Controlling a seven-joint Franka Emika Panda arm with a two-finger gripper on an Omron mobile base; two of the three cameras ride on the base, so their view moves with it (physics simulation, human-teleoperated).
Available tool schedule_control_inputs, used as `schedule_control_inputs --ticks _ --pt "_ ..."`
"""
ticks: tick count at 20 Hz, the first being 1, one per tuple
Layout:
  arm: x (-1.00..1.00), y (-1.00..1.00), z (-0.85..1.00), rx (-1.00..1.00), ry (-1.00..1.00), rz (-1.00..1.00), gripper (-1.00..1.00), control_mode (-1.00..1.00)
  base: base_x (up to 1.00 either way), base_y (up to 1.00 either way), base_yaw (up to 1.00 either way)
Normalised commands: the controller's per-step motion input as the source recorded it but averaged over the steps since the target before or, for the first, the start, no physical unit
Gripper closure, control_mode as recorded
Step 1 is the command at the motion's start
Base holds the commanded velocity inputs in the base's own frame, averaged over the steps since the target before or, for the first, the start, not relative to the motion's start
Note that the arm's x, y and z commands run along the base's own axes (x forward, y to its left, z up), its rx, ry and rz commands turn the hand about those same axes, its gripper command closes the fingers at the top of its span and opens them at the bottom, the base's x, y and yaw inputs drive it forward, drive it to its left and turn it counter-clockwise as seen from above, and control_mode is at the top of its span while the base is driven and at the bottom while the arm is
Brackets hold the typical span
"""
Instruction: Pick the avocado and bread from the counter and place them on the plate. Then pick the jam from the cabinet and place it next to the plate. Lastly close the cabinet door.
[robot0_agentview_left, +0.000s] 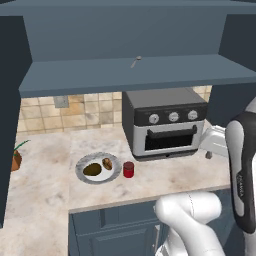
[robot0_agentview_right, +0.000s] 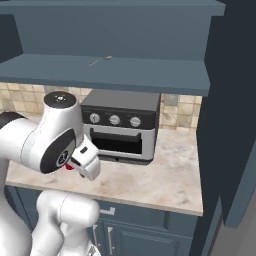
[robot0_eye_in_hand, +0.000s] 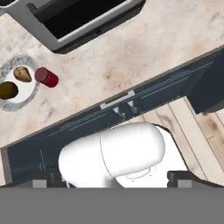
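Marbled worktop (robot0_agentview_left: 170, 175) is being occupied by the plate (robot0_agentview_left: 81, 162), on which the avocado (robot0_agentview_left: 92, 169) and the bread (robot0_agentview_left: 107, 163) are being carried side by side. At the plate's 3 o'clock, just beside its rim, the red jam (robot0_agentview_left: 128, 169) is being kept upright, with the toaster oven (robot0_agentview_left: 165, 122) near at 1 o'clock. The claw (robot0_eye_in_hand: 112, 181) is being held wide open, with nothing gripped.

Mottled stone-like counter (robot0_agentview_left: 165, 177), brushed-metal toaster oven (robot0_agentview_left: 165, 122), possibly wood plank floor (robot0_eye_in_hand: 192, 127)
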Motion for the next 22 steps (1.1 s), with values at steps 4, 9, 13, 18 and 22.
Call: schedule_control_inputs --ticks 4,9,13,18,22 --pt "0.0 -0.24 0.17 -0.01 0.0 -0.59 -1.0 -1.0 0.0 0.0 0.0" --pt "-0.09 -0.38 0.17 0.0 -0.01 -0.4 -1.0 -1.0 0.0 0.0 0.0" --pt "-0.26 -0.42 0.15 -0.01 -0.18 -0.2 -1.0 -1.0 0.0 0.0 0.0" --pt "-0.37 -0.4 0.09 -0.06 -0.29 -0.11 -1.0 -1.0 0.0 0.0 0.0" --pt "-0.4 -0.36 0.11 -0.04 -0.23 -0.07 -1.0 -1.0 0.0 0.0 0.0"
